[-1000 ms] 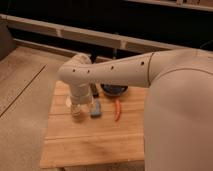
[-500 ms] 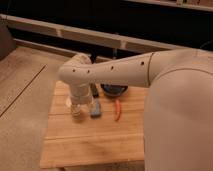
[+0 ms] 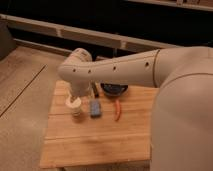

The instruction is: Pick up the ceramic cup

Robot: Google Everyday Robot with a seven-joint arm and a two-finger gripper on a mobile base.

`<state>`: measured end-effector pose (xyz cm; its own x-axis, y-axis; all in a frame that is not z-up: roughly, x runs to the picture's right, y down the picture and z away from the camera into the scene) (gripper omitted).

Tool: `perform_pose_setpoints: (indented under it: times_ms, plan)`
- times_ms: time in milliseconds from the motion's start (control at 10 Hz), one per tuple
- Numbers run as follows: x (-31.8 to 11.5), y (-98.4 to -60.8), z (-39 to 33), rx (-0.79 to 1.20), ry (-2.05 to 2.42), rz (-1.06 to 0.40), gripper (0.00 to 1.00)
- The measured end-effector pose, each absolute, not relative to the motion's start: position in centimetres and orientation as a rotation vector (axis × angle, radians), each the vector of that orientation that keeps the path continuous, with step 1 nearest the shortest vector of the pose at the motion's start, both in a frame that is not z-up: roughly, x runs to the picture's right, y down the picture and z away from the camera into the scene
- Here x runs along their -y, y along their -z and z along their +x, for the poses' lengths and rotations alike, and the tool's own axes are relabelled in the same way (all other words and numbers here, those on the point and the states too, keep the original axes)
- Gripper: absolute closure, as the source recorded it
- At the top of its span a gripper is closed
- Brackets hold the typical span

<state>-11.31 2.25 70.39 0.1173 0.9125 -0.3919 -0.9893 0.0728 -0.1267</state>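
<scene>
The ceramic cup (image 3: 74, 106) is small, cream-white on top and tan below. It stands upright on the left part of the wooden table (image 3: 95, 142). My white arm reaches in from the right and bends down over the cup. The gripper (image 3: 76, 96) hangs under the arm's wrist, right above the cup's rim, and is mostly hidden by the arm.
A blue rectangular block (image 3: 95, 108) lies just right of the cup. An orange-red thin object (image 3: 118, 110) lies right of the block. A dark shallow bowl (image 3: 114, 90) sits at the table's back edge. Speckled floor lies to the left, and a dark wall with a rail behind.
</scene>
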Motion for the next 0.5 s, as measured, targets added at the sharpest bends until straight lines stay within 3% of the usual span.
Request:
perform_pose_setpoints:
  times_ms: [200, 500]
  plan:
    - [0.49, -69.59, -11.53, -0.133, -1.433, -0.350, 0.35]
    - [0.36, -69.81, -11.66, -0.137, -1.433, -0.361, 0.35]
